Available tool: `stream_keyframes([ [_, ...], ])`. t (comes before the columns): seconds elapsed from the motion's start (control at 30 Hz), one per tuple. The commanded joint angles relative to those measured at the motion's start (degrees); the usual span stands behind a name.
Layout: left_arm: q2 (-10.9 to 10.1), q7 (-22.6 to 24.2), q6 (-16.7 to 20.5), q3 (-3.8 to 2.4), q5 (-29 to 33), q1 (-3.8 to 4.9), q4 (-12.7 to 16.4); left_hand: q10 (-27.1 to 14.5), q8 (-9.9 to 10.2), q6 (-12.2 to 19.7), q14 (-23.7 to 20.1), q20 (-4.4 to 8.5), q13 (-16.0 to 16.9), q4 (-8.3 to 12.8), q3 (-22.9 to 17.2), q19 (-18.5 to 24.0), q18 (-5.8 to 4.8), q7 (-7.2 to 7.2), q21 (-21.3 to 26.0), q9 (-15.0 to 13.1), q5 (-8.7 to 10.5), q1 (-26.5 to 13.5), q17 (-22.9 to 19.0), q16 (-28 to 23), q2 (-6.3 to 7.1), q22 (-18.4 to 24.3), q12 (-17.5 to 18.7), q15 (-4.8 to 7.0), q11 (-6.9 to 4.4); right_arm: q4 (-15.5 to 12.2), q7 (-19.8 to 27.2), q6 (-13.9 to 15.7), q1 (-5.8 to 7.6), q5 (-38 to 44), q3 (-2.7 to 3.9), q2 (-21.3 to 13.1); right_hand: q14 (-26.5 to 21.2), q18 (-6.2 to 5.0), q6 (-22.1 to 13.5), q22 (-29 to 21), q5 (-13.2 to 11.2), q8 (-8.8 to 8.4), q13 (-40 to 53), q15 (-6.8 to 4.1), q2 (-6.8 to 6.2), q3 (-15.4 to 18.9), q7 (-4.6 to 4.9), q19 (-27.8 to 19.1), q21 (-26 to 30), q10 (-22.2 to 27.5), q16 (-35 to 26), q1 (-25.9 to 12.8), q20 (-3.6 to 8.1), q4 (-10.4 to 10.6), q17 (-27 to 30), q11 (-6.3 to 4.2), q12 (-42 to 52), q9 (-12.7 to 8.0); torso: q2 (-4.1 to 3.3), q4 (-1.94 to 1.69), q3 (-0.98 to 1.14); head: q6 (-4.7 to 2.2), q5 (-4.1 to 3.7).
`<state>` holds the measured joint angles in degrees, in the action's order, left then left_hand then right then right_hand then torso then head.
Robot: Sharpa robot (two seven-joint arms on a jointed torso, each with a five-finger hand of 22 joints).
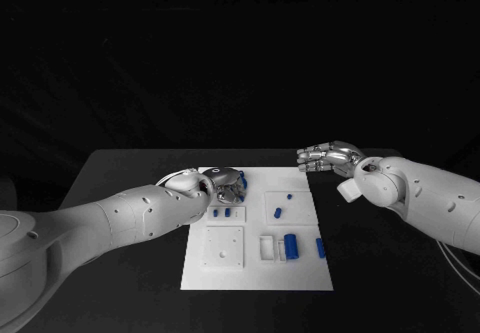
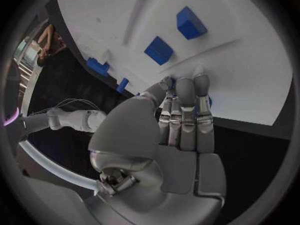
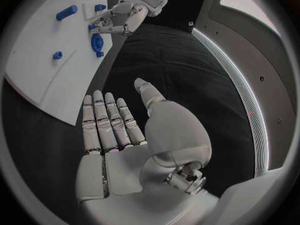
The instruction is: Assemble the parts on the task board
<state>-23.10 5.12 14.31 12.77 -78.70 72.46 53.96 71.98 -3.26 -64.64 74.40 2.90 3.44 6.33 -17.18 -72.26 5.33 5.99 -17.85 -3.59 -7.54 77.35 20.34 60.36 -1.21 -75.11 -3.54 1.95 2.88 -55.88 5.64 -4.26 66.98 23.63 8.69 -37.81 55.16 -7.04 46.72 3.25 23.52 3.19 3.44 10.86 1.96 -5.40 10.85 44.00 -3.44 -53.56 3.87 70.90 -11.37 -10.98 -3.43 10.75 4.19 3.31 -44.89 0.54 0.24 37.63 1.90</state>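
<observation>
A matte black table [image 1: 130, 173] stands against a dark backdrop, its bare top running out past both sides of the white plate to squared-off far corners.

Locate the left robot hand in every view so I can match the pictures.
Head view: left robot hand over the task board's far left corner.
Left wrist view: it takes the middle, fingertips at the board.
Right wrist view: it hangs at the board's edge, beside blue parts.
Shared landmark: the white task board.
</observation>
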Motion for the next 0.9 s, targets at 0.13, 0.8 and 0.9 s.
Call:
stream_keyframes([
  [0.13, -0.3, 0.9, -1.5, 0.49, 2.2, -1.09, 0.9, 0.0, -0.3, 0.2, 0.5, 0.09, 0.0, 0.2, -0.5, -0.3, 0.23, 0.09, 0.3, 0.0, -0.35, 0.1, -0.2, 0.3, 0.09, -0.7, 0.1, -0.1, 0.21, -0.1, 0.7, -0.2, -0.01, 0.6, 0.03, 0.0, 0.0, 0.21, 0.0, 0.0, 0.2, 0.08, -0.1, -0.07, -0.01, -0.1, -0.06, -0.2, 0.0, 0.0, -0.1, -0.3, 0.14, 0.1, -0.1, 0.09, -0.1, 0.1, 0.02, 0.03, -0.01, -0.1, 0.01],
  [0.8, -2.8, 1.2, -0.1, -4.06, 5.6, -0.97, 4.0, -0.7, -0.3, 0.6, 0.4, -0.08, -0.1, 0.4, -0.9, -0.4, 0.44, 0.2, 0.6, 0.0, -0.15, 0.0, -0.4, 0.1, 0.66, -0.8, 0.2, -0.24, 0.43, 0.2, 0.7, -0.4, -0.01, 0.9, 0.03, -0.2, 0.0, 0.22, 0.0, 0.0, 0.1, 0.06, -0.1, -0.08, -0.01, -0.1, -0.05, -0.2, 0.0, 0.0, -0.1, -0.3, 0.15, 0.2, -0.1, 0.08, -0.1, 0.1, 0.02, 0.02, -0.02, -0.59, 0.01],
  [0.9, -3.5, 1.1, -1.1, -4.86, 6.3, -0.92, 4.8, -0.7, -0.3, 0.5, 0.4, -0.13, -0.1, 0.2, -1.0, -0.4, 0.46, 0.19, 0.6, 0.0, 0.04, -0.2, -0.4, 0.0, 0.73, -0.8, 0.2, -0.26, 0.45, 0.1, 0.8, -0.3, -0.01, 0.9, 0.03, -0.3, 0.0, 0.22, 0.0, 0.0, 0.1, 0.06, -0.1, -0.08, -0.01, -0.1, -0.05, -0.2, 0.0, 0.0, -0.1, -0.3, 0.15, 0.2, -0.1, 0.08, -0.1, 0.1, 0.03, 0.02, 0.05, -0.68, 0.09],
])
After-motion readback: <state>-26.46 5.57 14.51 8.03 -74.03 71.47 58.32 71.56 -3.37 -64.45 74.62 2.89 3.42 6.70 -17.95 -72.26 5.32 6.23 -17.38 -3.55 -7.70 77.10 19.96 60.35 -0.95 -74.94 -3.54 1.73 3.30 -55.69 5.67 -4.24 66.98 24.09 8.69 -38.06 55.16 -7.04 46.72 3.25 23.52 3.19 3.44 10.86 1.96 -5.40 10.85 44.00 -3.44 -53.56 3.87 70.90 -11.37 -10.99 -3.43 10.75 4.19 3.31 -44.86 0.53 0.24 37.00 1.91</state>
